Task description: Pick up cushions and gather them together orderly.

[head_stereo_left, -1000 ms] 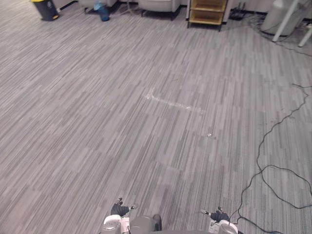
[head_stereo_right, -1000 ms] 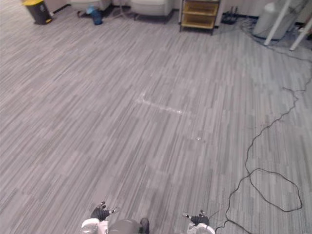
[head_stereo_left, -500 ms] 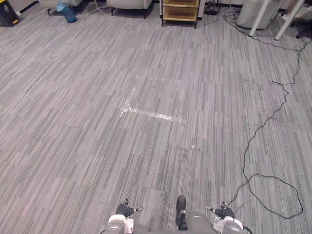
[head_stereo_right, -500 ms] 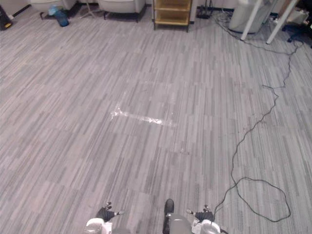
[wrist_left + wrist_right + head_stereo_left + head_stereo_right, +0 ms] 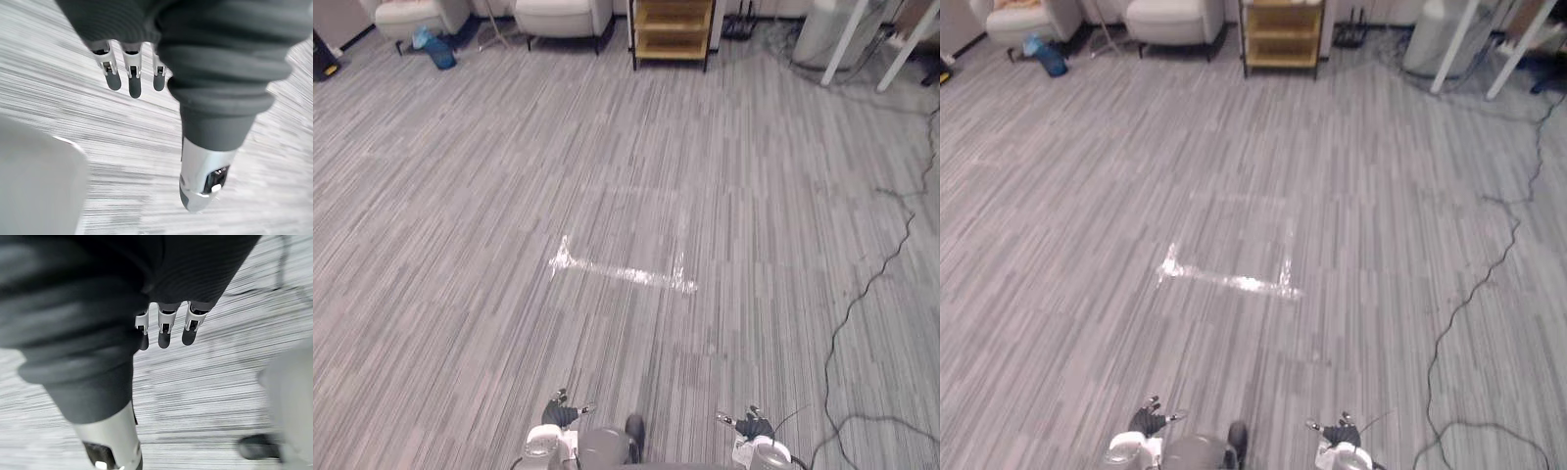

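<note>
My left hand and right hand hang low over the grey floor, fingers straight and loosely spread. Far ahead, two pale cushioned seats stand beside a wooden shelf; whether these are what I am to gather, I cannot tell.

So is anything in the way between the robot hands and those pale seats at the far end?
Nothing visible does. The left robot hand and right robot hand hang open, and only a flat tape mark lies on the carpet before the pale seats.
</note>
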### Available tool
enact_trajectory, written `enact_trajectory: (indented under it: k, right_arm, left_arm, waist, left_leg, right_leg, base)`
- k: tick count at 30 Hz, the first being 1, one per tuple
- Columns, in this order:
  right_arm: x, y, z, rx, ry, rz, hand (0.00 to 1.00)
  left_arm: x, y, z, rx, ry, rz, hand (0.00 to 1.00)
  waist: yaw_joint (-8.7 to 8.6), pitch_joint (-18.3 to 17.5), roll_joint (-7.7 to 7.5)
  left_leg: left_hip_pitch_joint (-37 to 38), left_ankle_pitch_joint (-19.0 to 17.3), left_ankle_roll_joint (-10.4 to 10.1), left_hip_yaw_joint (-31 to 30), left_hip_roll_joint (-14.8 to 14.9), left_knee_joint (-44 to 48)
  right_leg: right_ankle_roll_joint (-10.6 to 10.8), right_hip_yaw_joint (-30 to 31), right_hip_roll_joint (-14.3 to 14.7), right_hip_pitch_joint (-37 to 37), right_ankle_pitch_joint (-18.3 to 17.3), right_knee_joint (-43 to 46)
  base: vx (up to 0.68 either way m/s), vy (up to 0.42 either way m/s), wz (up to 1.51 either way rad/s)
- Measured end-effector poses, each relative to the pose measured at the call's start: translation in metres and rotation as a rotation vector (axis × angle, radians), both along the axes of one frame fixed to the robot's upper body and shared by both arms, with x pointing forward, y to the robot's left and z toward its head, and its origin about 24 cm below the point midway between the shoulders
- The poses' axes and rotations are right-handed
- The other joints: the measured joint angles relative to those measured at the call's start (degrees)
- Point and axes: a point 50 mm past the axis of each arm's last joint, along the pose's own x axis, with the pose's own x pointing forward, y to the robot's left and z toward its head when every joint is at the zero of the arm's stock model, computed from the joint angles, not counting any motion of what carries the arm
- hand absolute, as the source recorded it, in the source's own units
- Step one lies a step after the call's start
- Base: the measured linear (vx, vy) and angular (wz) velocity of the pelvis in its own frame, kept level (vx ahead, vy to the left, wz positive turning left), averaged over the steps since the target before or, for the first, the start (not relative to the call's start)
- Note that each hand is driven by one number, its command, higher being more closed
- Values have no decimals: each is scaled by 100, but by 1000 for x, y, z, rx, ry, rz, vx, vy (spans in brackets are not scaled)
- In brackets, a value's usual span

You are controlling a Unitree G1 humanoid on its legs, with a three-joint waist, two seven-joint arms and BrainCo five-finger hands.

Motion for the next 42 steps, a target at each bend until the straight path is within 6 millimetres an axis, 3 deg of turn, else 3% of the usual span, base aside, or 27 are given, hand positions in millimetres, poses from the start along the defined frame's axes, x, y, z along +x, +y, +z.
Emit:
enact_trajectory:
  k: [1, 2, 5, 7, 9, 10, 11, 12, 13, 14, 15, 16, 17, 18, 22, 23, 24, 25, 26, 28, 31, 33, 35, 36, 39, 41, 42]
  right_arm:
    - [-1, -1, 0, -5, -2, -1, 0]
    - [0, -3, 1, -9, -5, -5, 0]
    - [2, -3, 1, -6, -10, -12, 0]
    - [5, -1, 0, 4, -6, -6, 0]
    - [4, -1, -1, 9, 2, -13, 0]
    - [-2, -4, -2, 9, 15, -44, 0]
    - [-4, -11, -2, 2, 20, -76, 0]
    - [-4, -14, -1, -3, 18, -80, 0]
    - [-1, -16, 0, -10, 12, -73, 0]
    - [0, -14, 0, -10, 10, -53, 0]
    - [3, -11, 0, -10, 12, -26, 0]
    - [3, -10, 0, -8, 13, -19, 0]
    - [3, -6, -1, -3, 18, -5, 0]
    - [4, -6, -1, 2, 16, -10, 0]
    - [13, -9, 4, -1, -32, -42, 0]
    - [16, -10, 5, -3, -41, -41, 0]
    - [14, -9, 4, -2, -34, -41, 0]
    - [13, -10, 4, -2, -29, -42, 0]
    - [8, -4, 1, 12, -14, -39, 0]
    - [5, 4, -1, 31, -4, -39, 0]
    - [9, 10, 0, 44, -20, -22, 0]
    - [3, 9, -1, 46, -12, -23, 0]
    - [-1, 8, -1, 42, -15, -29, 0]
    - [0, 7, 0, 39, -22, -28, 0]
    - [-1, 5, -1, 39, -16, -33, 0]
    - [2, 5, -1, 43, -16, -30, 0]
    - [4, 6, -1, 47, -10, -26, 0]
  left_arm:
    - [1, 0, 0, 1, -2, -1, 0]
    - [-1, 2, -1, 4, 10, -1, 0]
    - [7, -2, 1, -1, -3, -17, 0]
    - [9, -3, 1, 10, -2, -58, 0]
    - [8, -5, 0, 10, 5, -76, 0]
    - [2, -6, -3, 7, 31, -80, 0]
    - [-2, -14, -5, -13, 50, -77, 0]
    - [-5, -15, -6, -22, 55, -70, 0]
    - [-5, -18, -6, -42, 51, -40, 0]
    - [-3, -14, -5, -46, 43, -5, 0]
    - [-2, -11, -5, -46, 36, 16, 0]
    - [0, -10, -4, -43, 29, 18, 0]
    - [4, -8, -1, -33, 5, 14, 0]
    - [9, -8, 2, -28, -18, 2, 0]
    - [15, -19, 5, -48, -52, -22, 0]
    - [16, -21, 5, -56, -54, -25, 0]
    - [16, -21, 6, -58, -60, -24, 0]
    - [16, -21, 6, -57, -63, -23, 0]
    - [17, -20, 6, -54, -71, -20, 0]
    - [17, -15, 7, -43, -71, -15, 0]
    - [15, -13, 6, -41, -66, -9, 0]
    - [15, -17, 6, -40, -59, -57, 0]
    - [13, -17, 4, -37, -44, -66, 0]
    - [12, -17, 4, -38, -35, -67, 0]
    - [7, -14, 1, -37, -12, -53, 0]
    - [5, -14, 0, -36, -2, -55, 0]
    - [4, -13, -1, -31, 7, -65, 0]
  waist:
    - [-53, -8, 14]
    - [-137, 11, -10]
    - [-325, 27, 25]
    - [-481, 43, -11]
    - [-491, 71, -116]
    - [-520, 45, -141]
    - [-526, 18, 92]
    - [-517, 3, 179]
    - [-511, 2, 298]
    - [-508, 17, 301]
    - [-460, 59, 298]
    - [-446, 102, 298]
    - [-425, 202, 282]
    - [-386, 209, 230]
    - [-336, 201, 180]
    - [-304, 164, 240]
    - [-239, 150, 256]
    - [-194, 144, 246]
    - [-109, 64, 168]
    - [-113, -91, 50]
    - [-48, -109, -14]
    - [-100, -87, -49]
    - [-149, -70, -99]
    - [-158, -69, -98]
    - [-315, -100, -84]
    - [-429, -123, -33]
    - [-447, -119, -30]
  left_leg:
    - [108, -41, 0, -14, -1, -22]
    - [603, -66, -15, -47, 29, -310]
    - [1122, -82, 10, -214, 320, -617]
    - [1280, -80, 7, -436, 453, -646]
    - [1477, -142, -104, -628, 419, -657]
    - [1752, -302, -367, -905, 467, -649]
    - [1874, -336, -425, -1042, 748, -525]
    - [1799, -319, -454, -1061, 840, -338]
    - [1425, -183, -678, -1099, 933, 573]
    - [876, 237, -1022, -1048, 949, 1795]
    - [398, 658, -1147, -991, 1006, 2927]
    - [237, 563, -1112, -922, 1064, 3341]
    - [-211, 132, -1020, -652, 1256, 4227]
    - [-587, -155, -920, -370, 1362, 4313]
    - [-1475, -510, -769, 43, 1140, 2648]
    - [-1600, -264, -809, -88, 952, 1434]
    - [-1696, 322, -835, -205, 818, 709]
    - [-1667, 523, -819, -206, 794, 625]
    - [-1652, 871, -573, -149, 687, 586]
    - [-1687, 635, -321, -30, 548, 864]
    - [-1244, 383, -97, 189, 460, 904]
    - [-522, 27, -87, 140, 339, 502]
    - [0, -150, -39, 104, 226, 342]
    - [135, -158, -33, 99, 226, 264]
    - [840, -159, -35, -63, 405, -298]
    - [852, -206, -117, -179, 577, -355]
    - [862, -209, -122, -214, 651, -403]
  right_leg:
    - [-66, -65, -37, -132, -34, 137]
    - [-378, -340, -125, -431, -217, 110]
    - [-666, -849, 63, -911, -164, -1707]
    - [-669, -767, 337, -944, 785, -3854]
    - [-657, -577, 387, -953, 1358, -4668]
    - [-934, -467, 425, -899, 2062, -4744]
    - [-1152, -631, 581, -869, 2217, -4404]
    - [-1216, -690, 642, -867, 2117, -4295]
    - [-1276, -825, 760, -811, 1784, -4069]
    - [-1325, -837, 804, -632, 1523, -4023]
    - [-1368, -794, 845, -370, 1355, -4048]
    - [-1412, -784, 872, -208, 1270, -4067]
    - [-1457, -810, 895, 284, 1044, -4096]
    - [-1474, -817, 869, 679, 941, -4202]
    - [-1238, -821, 599, 1424, 685, -4705]
    - [-1137, -838, 522, 1577, 560, -4812]
    - [-1076, -828, 472, 1706, 376, -4882]
    - [-1033, -805, 450, 1766, 329, -4900]
    - [-853, -718, 363, 1902, 187, -4956]
    - [-660, -647, 167, 1954, 156, -4912]
    - [-462, -198, -6, 1684, 193, -3665]
    - [-71, 18, -161, 699, 515, -1060]
    - [-262, -42, -332, 68, 393, 248]
    - [-304, -121, -354, 20, 320, 283]
    - [-583, -992, -206, -185, -97, -1136]
    - [-626, -1013, 140, -372, 42, -2307]
    - [-678, -947, 360, -412, 394, -3192]
  base:
    - [508, 41, 21]
    - [518, 10, 14]
    - [523, -35, 27]
    - [579, -100, 42]
    - [611, -176, 40]
    - [666, -218, 53]
    - [547, -173, 47]
    - [523, -157, 27]
    - [761, -259, 20]
    - [892, -301, 10]
    - [633, -224, -3]
    - [470, -129, -3]
    - [515, -115, 6]
    - [515, -115, 7]
    - [465, 11, 13]
    - [329, 142, 11]
    - [322, 158, 7]
    - [357, 190, -4]
    - [457, 196, 2]
    - [525, 191, -4]
    - [480, 224, -29]
    - [436, 187, -1]
    - [321, 66, 13]
    - [449, 62, 17]
    - [423, -15, 26]
    - [365, -69, 23]
    - [445, -132, 21]
